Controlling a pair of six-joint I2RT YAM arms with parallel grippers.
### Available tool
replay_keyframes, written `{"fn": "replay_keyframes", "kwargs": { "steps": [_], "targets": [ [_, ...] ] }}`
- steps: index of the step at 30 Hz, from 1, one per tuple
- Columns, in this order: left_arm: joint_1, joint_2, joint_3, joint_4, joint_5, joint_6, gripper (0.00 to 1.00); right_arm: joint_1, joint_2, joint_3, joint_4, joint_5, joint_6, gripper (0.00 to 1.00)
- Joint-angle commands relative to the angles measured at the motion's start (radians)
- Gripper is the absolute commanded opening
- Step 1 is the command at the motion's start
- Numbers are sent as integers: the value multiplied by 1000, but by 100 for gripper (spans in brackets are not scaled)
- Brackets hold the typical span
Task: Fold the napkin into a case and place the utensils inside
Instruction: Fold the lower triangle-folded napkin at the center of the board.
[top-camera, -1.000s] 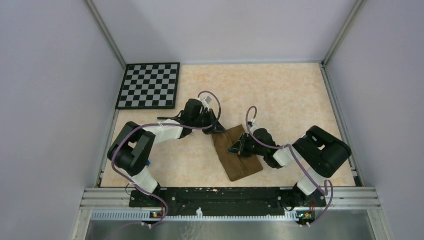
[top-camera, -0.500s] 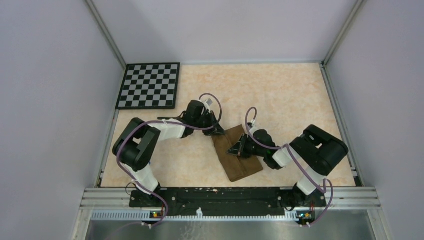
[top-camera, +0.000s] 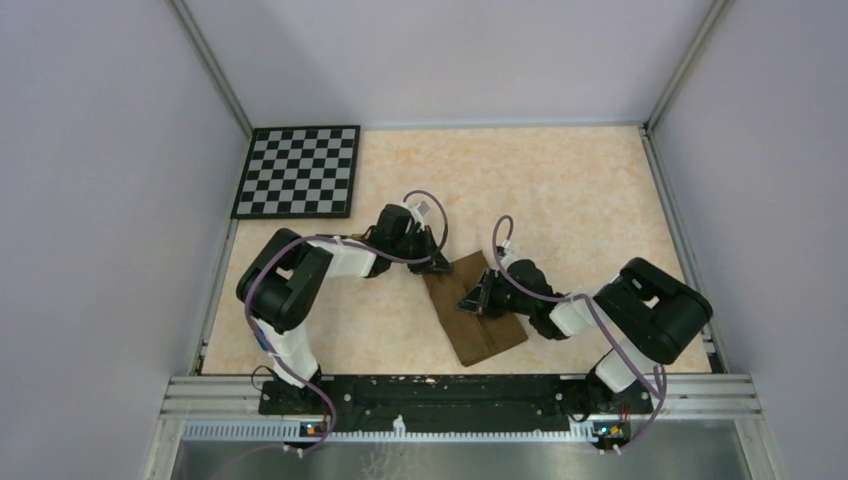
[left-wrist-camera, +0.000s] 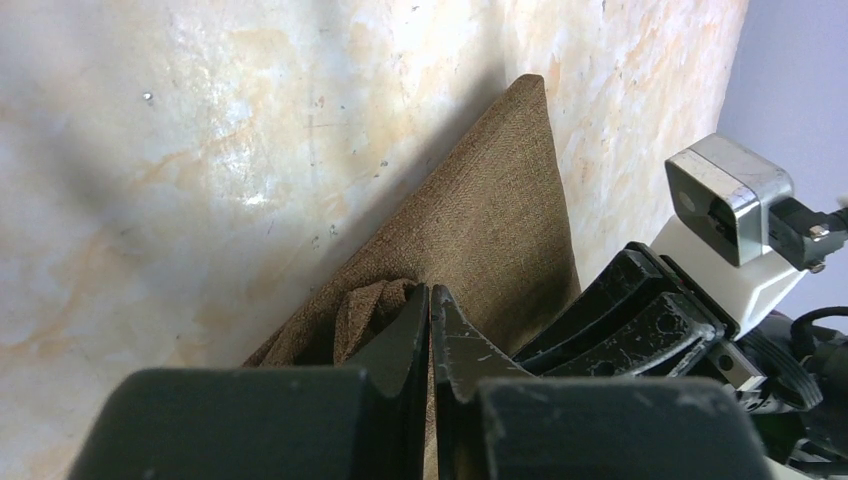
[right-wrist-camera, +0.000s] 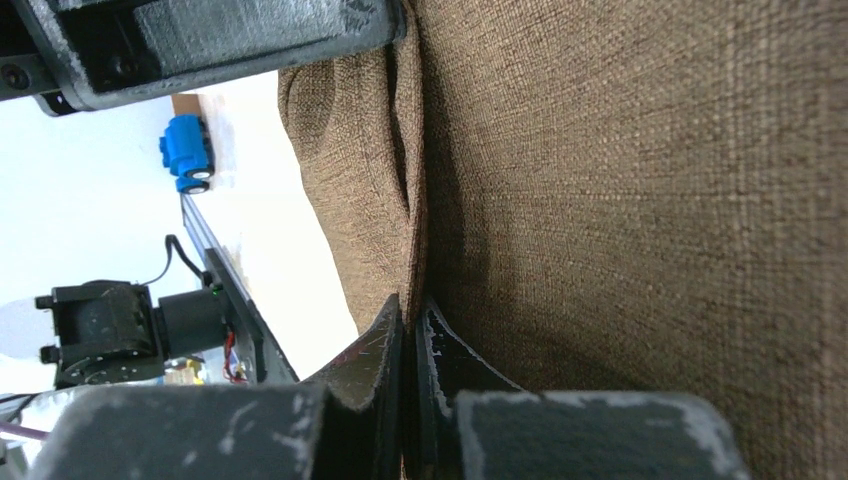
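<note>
Closed left fingers and right fingers pinch napkin folds, tips masked overhead.

Arms angled inward, wrists low; left gripper, right gripper both clamped tight.

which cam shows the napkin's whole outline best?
Top external: the folded napkin shows nearly whole, arms covering a little. Left wrist: one corner and a bunched fold at the left pincer. Right wrist: close-up weave and a fold.
</note>
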Motion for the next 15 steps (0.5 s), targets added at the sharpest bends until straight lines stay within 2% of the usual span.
{"fn": "replay_keyframes", "kwargs": {
  "steps": [1,4,7,10,12,15],
  "targets": [
    [0,37,-28,121,32,60,5,12,-126,10,-150,40,-106,10],
    [0,58,-44,157,53,78,5,10,-228,33,-323,88,-203,26],
    [2,70,-56,163,58,86,4,10,-300,122,-506,124,-356,42],
    [4,68,-68,163,60,92,4,-6,-331,186,-535,111,-433,51],
    [8,64,-75,164,56,91,4,-26,-277,214,-432,-5,-444,49],
    [12,70,-75,164,57,88,3,-28,-103,274,-242,-244,-415,40]
  ]
}}
